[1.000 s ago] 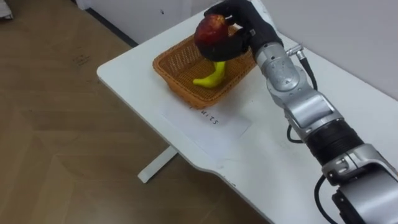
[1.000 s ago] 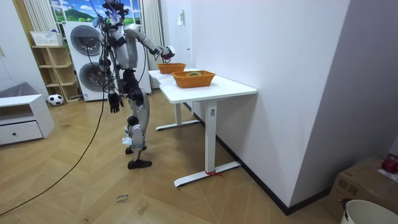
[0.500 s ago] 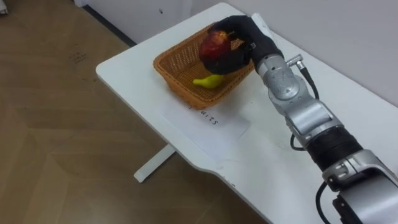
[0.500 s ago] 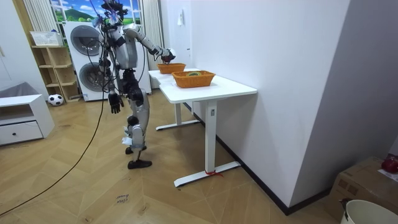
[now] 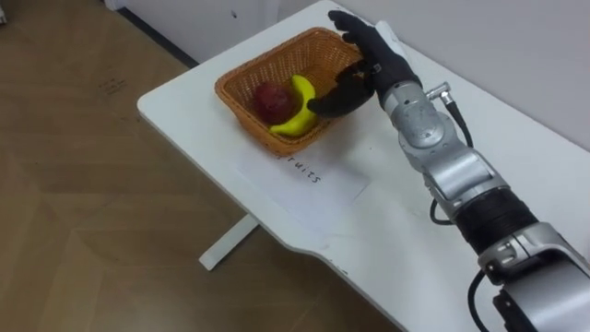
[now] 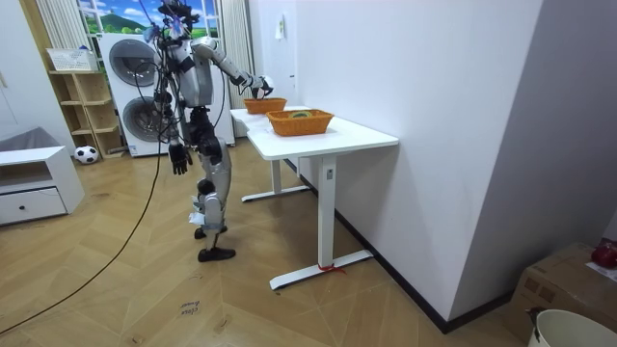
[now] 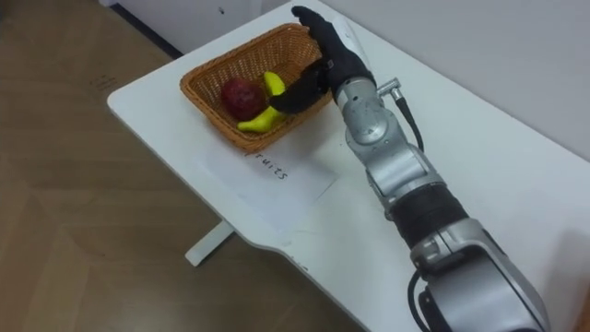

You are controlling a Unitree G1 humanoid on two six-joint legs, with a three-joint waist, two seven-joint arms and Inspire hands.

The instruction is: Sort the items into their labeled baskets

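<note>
right hand (image 5: pixel 364 69): fingers spread apart and straight, palm empty. it hovers over the right-hand rim of the wicker basket, and the thumb reaches left towards the banana.
wicker basket (image 5: pixel 263 66): directly under and to the left of the hand, on the corner of the bench. its far right rim is hidden behind the fingers.
apple (image 5: pixel 270 100): dark red, lying on the basket floor well left of the thumb. it is not in contact with the hand.
banana (image 5: pixel 300 106): yellow and curved, between the apple and the thumb and touching the apple's right side. the thumb tip is just beside its upper curve, but whether they touch cannot be told.
paper sheet (image 5: pixel 318 180): white with hand-written letters, flat on the bench. it lies on the robot's side of the hand, just beside the basket's front edge.
bench (image 5: pixel 184 97): white top, bare to the left of the basket.
left hand (image 6: pixel 177 160): hangs low beside the robot's thigh, far from the bench. it is too small to make out its state.
second basket (image 6: pixel 300 121): also wicker, on the same bench and well apart from the right hand, towards the room view's right. its contents are too small to name.
stance: the robot stands upright at the long side of the bench on the room view's left. its right arm stretches out over the bench, and a washing machine (image 6: pixel 130 67) stands behind it.
</note>
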